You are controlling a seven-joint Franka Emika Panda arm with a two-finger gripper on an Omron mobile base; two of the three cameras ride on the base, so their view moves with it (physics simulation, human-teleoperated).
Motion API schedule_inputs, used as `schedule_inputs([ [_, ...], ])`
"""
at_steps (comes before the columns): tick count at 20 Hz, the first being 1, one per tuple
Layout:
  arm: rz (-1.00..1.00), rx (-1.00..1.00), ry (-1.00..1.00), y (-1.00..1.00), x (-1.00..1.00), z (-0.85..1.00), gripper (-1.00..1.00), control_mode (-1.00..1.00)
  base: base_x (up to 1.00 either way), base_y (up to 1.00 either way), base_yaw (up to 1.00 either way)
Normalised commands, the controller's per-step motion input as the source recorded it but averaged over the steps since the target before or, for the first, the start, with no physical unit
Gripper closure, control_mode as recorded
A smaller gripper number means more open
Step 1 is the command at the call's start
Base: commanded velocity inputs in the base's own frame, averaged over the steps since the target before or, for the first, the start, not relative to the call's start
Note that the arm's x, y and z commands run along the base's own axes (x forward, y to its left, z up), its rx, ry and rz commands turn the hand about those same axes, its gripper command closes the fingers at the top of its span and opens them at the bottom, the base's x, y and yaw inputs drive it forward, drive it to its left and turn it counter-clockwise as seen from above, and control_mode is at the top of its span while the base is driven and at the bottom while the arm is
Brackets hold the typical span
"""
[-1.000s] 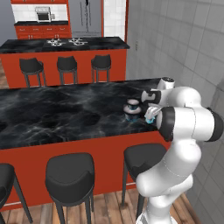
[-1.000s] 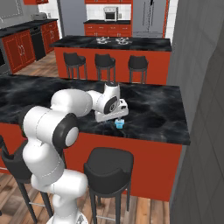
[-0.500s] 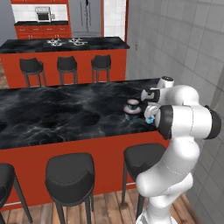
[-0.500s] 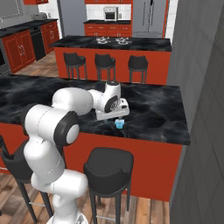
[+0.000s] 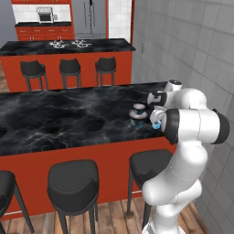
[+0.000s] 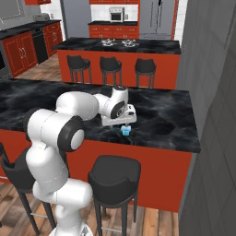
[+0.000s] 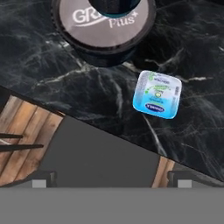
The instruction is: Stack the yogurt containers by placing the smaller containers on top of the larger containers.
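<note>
The gripper hangs with its fingers spread wide and holding nothing, just above a light-blue yogurt cup that sits on the black marble counter near its front edge. Just beside the cup stands the wide yogurt tub, a small dark cup on its pale lid.

Light was even and fairly bright across the rendered kitchen, with no clear single source and only faint, soft shadows under the stools. The black marble counter showed a dull sheen but no harsh glare. The base views were soft and low in detail; the hand view was sharper, its lid lettering slightly blurred.
</note>
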Motion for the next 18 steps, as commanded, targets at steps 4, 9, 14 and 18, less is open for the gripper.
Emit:
schedule_inputs([
  [4,-0.02,0.03,0.0,-0.05,0.06,-0.03,-1.0,-1.0,0.0,0.0,0.0],
  [9,0.0,0.03,0.0,-0.11,0.15,-0.02,-1.0,-1.0,0.0,0.0,0.0],
  [14,0.0,0.01,0.0,-0.07,0.11,0.0,-1.0,-1.0,0.0,0.0,0.0],
  [18,0.0,0.0,0.0,-0.14,0.1,0.0,-1.0,-1.0,0.0,0.0,0.0],
])
